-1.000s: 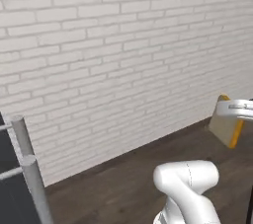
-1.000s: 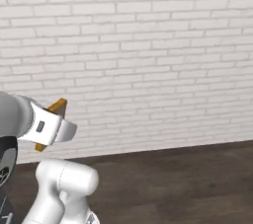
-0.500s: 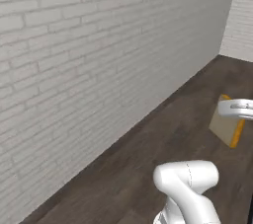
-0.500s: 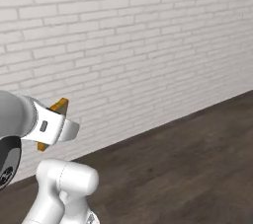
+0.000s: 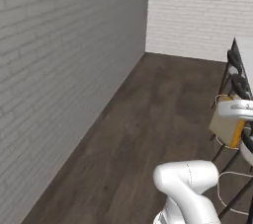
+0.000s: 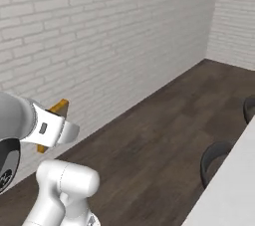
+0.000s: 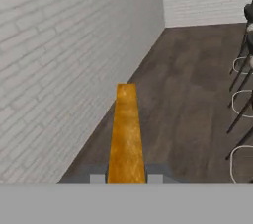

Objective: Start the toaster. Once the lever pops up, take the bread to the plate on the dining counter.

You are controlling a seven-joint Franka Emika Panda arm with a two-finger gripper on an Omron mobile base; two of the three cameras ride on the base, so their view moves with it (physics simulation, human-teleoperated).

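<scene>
The bread (image 7: 126,134) is clamped edge-on in the gripper (image 7: 126,177), carried above the dark floor (image 5: 163,114). Toasting is judged complete. Delivery to the plate remains; the dining counter (image 6: 231,195) lies at near right.

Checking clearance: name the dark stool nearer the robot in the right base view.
The lower stool, tucked against the dining counter; the other stool sits farther along, cut by the right edge.

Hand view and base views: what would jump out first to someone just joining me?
The orange-yellow bread stands edge-on between the gripper tips, carried in the air in front of a white brick wall. To the right, dark stools line the edge of the white dining counter over a dark wood floor.
</scene>
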